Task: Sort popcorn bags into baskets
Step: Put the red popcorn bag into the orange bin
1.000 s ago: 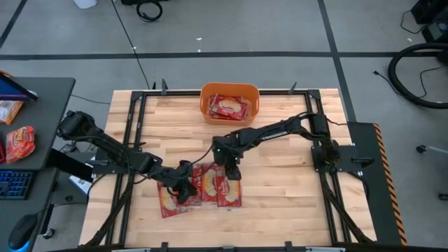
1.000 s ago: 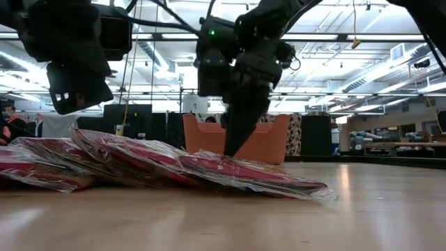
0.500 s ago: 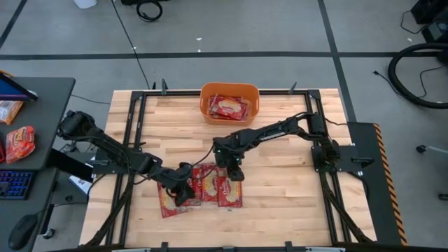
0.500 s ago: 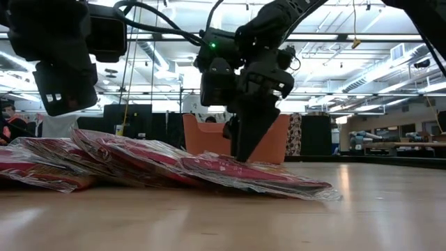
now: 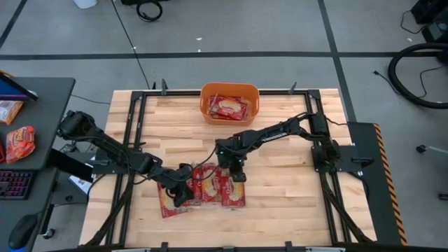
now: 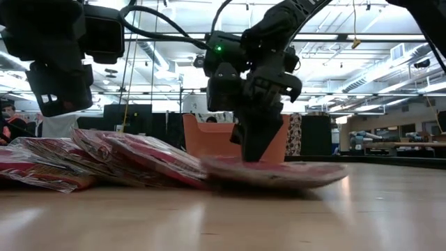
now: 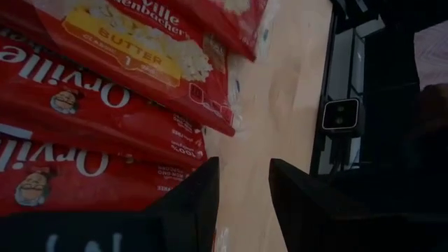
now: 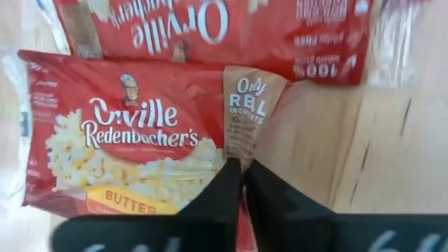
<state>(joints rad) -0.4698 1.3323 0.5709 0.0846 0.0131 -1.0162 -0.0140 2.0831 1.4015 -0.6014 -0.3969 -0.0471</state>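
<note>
Since the earlier frame the right gripper (image 5: 238, 176) has clamped onto the rightmost popcorn bag (image 5: 234, 192), lifting its edge; the orange basket (image 5: 207, 105) lies toward twelve o'clock, left gripper (image 5: 183, 194) apart, idle.

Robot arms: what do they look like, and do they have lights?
Both arms are black and thin, with black cables along them. The right arm's wrist shows a small green light. Each ends in two dark, flat jaws.
</note>
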